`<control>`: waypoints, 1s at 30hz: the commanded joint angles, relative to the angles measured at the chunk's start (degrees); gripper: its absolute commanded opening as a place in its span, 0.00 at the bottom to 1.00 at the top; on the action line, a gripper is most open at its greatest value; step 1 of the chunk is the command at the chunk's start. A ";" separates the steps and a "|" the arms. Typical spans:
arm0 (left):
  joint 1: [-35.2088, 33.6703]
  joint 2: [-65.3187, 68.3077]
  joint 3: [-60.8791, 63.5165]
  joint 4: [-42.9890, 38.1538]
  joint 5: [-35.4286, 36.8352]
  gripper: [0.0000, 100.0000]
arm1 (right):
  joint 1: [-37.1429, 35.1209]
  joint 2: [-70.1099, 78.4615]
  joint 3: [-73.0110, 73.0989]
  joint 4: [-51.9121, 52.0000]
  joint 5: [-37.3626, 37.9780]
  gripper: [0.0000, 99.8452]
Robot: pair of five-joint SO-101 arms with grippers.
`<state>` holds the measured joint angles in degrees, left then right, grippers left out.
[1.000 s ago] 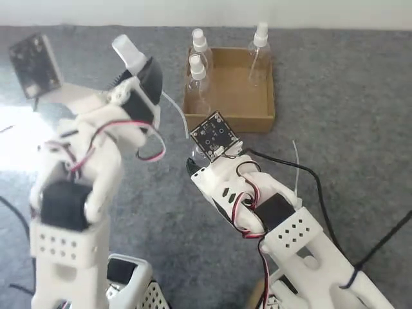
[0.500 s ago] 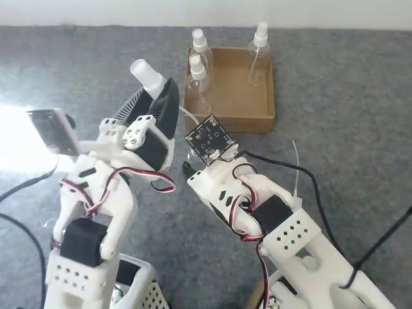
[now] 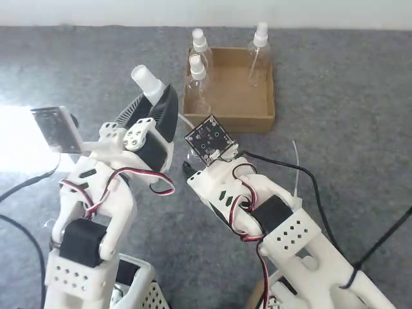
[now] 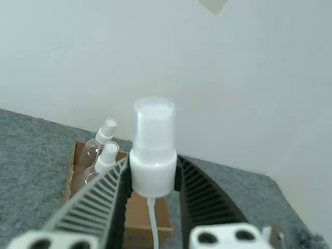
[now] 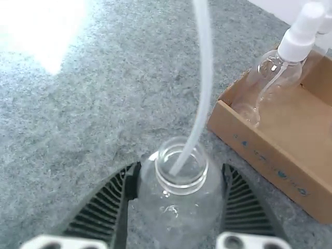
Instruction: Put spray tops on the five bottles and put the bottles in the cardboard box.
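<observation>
High view: the left gripper clamps a spray top over the middle of the table. The cardboard box sits by the far edge.

Left wrist view: jaws tight on the top's collar.

Right wrist view: the right gripper hugs the open bottle, with the dip tube just inside its neck. The danger, I'd say, is that a tilted top seats crooked or tips the bottle.
</observation>
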<state>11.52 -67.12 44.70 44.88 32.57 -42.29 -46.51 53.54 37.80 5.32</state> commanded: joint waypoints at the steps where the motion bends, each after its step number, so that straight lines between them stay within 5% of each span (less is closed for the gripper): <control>1: -0.18 -1.49 -0.13 1.41 -2.37 0.01 | -0.22 -1.98 -0.44 1.71 0.26 0.14; 12: 0.26 -10.20 6.99 2.37 -4.40 0.01 | -0.13 -1.98 -0.44 2.42 -2.46 0.14; 19: 0.35 -10.81 10.59 2.20 -8.62 0.01 | -0.57 -3.91 -0.53 5.14 2.46 0.14; 30: 5.54 -11.16 18.24 -7.47 -8.70 0.01 | -0.57 -11.65 1.32 7.78 2.55 0.14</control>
<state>15.82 -77.85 63.16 39.08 24.57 -42.29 -54.33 54.24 45.89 7.08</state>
